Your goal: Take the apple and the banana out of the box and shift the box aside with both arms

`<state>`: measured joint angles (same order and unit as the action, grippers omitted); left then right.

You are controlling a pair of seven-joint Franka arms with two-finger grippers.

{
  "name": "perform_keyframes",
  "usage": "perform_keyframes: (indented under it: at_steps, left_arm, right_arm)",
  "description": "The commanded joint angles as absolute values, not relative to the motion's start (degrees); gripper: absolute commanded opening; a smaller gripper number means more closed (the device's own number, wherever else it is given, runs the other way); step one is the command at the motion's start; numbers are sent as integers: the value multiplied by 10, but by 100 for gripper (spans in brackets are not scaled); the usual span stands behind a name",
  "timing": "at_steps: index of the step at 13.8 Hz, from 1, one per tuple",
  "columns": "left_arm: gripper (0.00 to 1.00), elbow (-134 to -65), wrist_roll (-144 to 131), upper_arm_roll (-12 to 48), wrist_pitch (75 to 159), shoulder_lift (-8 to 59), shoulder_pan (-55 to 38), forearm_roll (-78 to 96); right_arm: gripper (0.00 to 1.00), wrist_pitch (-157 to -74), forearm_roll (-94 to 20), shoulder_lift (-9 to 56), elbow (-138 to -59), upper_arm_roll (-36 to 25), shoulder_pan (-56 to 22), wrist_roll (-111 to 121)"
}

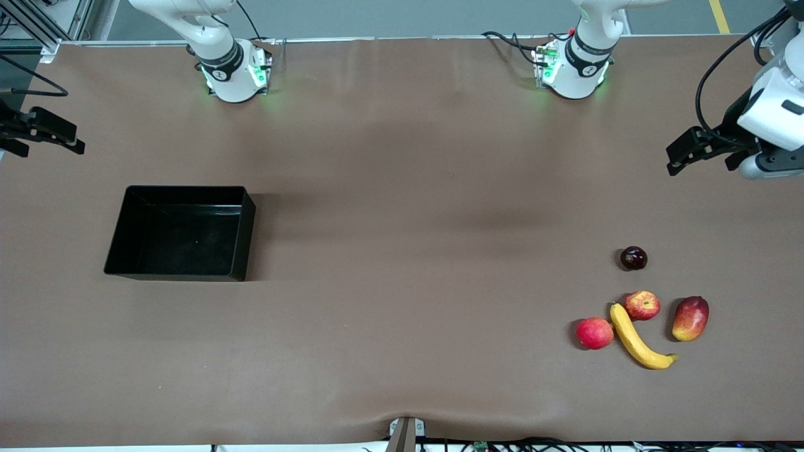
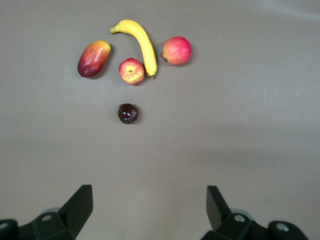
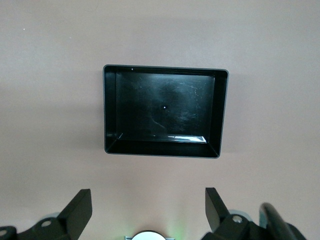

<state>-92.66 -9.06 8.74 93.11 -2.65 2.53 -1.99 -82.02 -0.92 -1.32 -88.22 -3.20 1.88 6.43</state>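
Both arms run out of the top of your front view, so you see only their bases and the two claws. The right gripper [image 1: 44, 135] is cut off at the right arm's edge of that view, hanging high over the table [image 1: 402, 188] at that end. Its own wrist view shows its fingers [image 3: 80, 207] spread wide, holding nothing. The left gripper [image 1: 694, 150] hangs over the left arm's end, its fingers [image 2: 80, 205] likewise parted wide and empty.

The black box [image 1: 182, 232] sits open and unfilled toward the right arm's end, well apart from everything else.

The fruit clusters toward the left arm's end, nearer your front camera. The banana [image 1: 637, 339] lies with its blossom end just beside the streaked apple [image 1: 642, 305]; you cannot tell whether they touch. A pinkish-red round fruit [image 1: 594, 333] sits just beside the banana, a mango [image 1: 690, 318] near the apple toward the left arm's end, and a small dark fruit [image 1: 633, 258] farther back, too small to identify. Broad bare tabletop lies between box and fruit.
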Motion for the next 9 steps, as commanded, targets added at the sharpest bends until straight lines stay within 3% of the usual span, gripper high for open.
perform_keyframes:
  at_steps: [1,9]
  left_arm:
    - [100,-937,-75,83,931,-41,26,-6]
    - [100,-923,-74,86,902,-37,26,-13]
  right_arm:
    - [100,-824,-8,-25,-895,-29,25,68]
    - [100,-824,-18,-24,-895,-30,33,68]
